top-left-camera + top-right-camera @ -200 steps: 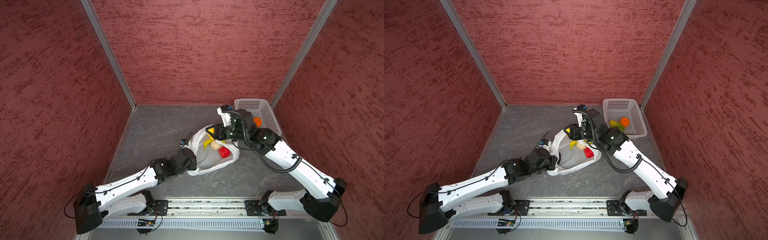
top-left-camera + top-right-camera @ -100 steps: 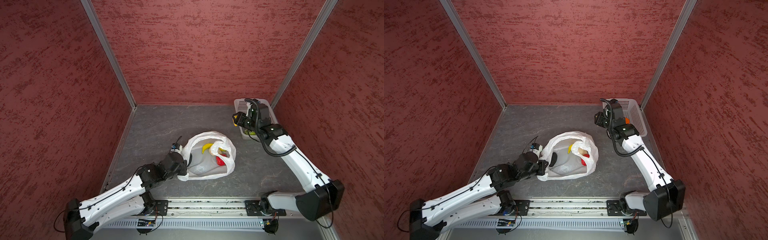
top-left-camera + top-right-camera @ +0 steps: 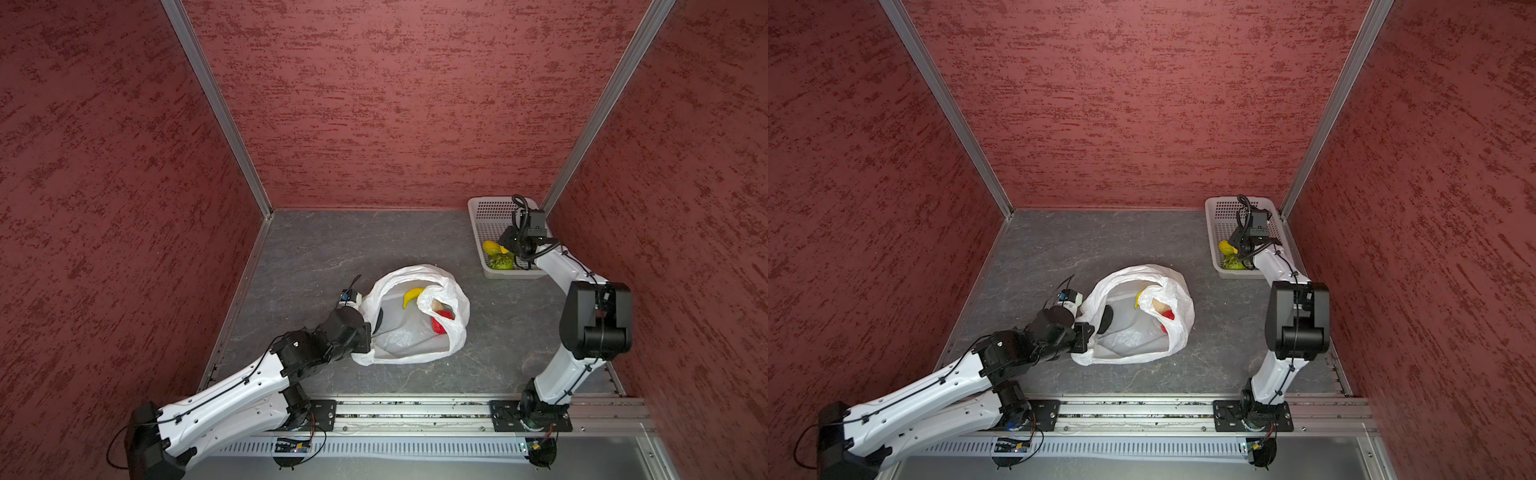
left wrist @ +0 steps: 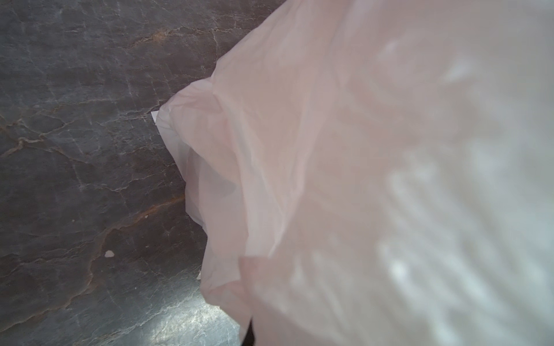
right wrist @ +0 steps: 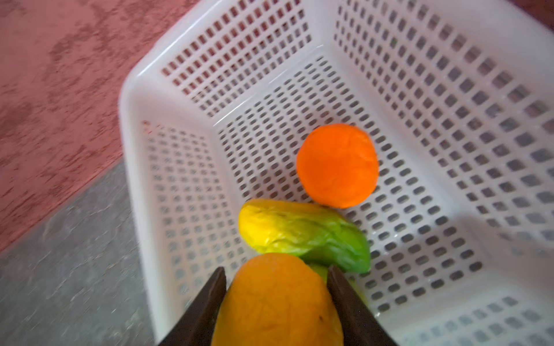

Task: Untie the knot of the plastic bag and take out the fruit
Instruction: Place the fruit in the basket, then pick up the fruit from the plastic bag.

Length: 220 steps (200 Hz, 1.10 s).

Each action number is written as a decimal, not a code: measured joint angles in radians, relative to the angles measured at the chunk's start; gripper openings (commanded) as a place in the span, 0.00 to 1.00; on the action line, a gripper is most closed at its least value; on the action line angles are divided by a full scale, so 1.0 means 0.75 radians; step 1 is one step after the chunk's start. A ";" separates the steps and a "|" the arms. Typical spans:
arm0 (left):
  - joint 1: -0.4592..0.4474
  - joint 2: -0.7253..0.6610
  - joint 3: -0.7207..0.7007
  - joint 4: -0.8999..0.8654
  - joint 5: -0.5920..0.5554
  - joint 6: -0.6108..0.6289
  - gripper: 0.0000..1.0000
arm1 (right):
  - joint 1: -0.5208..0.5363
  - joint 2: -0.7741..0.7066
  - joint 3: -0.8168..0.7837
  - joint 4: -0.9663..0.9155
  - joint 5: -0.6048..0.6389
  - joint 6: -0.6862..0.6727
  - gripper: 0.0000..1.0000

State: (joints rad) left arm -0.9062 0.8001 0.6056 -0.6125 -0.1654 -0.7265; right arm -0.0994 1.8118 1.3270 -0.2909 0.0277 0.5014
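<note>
On the tabletop (image 3: 316,249) nearest you, your left fingers (image 3: 377,323) pinched together on the rim of the open bag (image 3: 457,309), banana (image 3: 412,296) and red fruit (image 3: 438,325) inside, farther back your right fingers (image 5: 207,305) clamped on an orange-yellow fruit (image 5: 278,302) over the basket (image 5: 449,119).

Two overhead views, whole scene shared; wrist cameras close over plastic bag (image 4: 359,149) and basket (image 5: 419,75).

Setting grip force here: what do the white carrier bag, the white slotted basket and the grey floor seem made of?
White carrier bag: thin plastic film, translucent, crinkled, its folds showing through each other. White slotted basket: rigid moulded plastic, smooth, slightly glossy, regular slots. Grey floor: veined like slate, faint sheen; possibly a printed sheet.
</note>
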 measured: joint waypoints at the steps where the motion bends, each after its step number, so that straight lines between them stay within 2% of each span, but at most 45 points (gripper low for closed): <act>1: 0.000 0.000 0.000 0.000 -0.001 -0.001 0.00 | -0.003 0.004 0.003 0.000 0.001 -0.001 0.53; 21: -0.004 0.000 0.003 -0.002 -0.007 -0.019 0.00 | -0.063 0.088 0.076 0.002 0.013 -0.011 0.59; 51: -0.012 0.006 0.015 -0.007 -0.025 -0.037 0.00 | -0.106 0.144 0.143 -0.005 0.055 -0.028 0.79; 66: -0.013 0.017 0.023 -0.008 -0.027 -0.038 0.00 | -0.105 0.148 0.151 -0.009 0.076 -0.037 0.84; 112: -0.013 0.023 0.035 -0.010 -0.032 -0.038 0.00 | -0.098 0.138 0.145 -0.020 0.089 -0.046 0.86; 151: -0.013 0.022 0.041 -0.010 -0.037 -0.038 0.00 | -0.068 0.019 0.099 -0.054 0.038 -0.051 0.86; 180: -0.015 0.023 0.055 -0.023 -0.051 -0.037 0.00 | 0.033 -0.152 0.059 -0.096 -0.028 -0.052 0.86; 220: -0.015 0.022 0.091 -0.032 -0.069 -0.037 0.00 | 0.251 -0.395 0.020 -0.201 -0.131 -0.052 0.87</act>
State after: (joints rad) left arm -0.9176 0.8169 0.6735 -0.6365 -0.2169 -0.7544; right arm 0.0891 1.5158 1.3418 -0.4419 -0.0704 0.4625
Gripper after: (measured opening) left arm 0.050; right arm 0.867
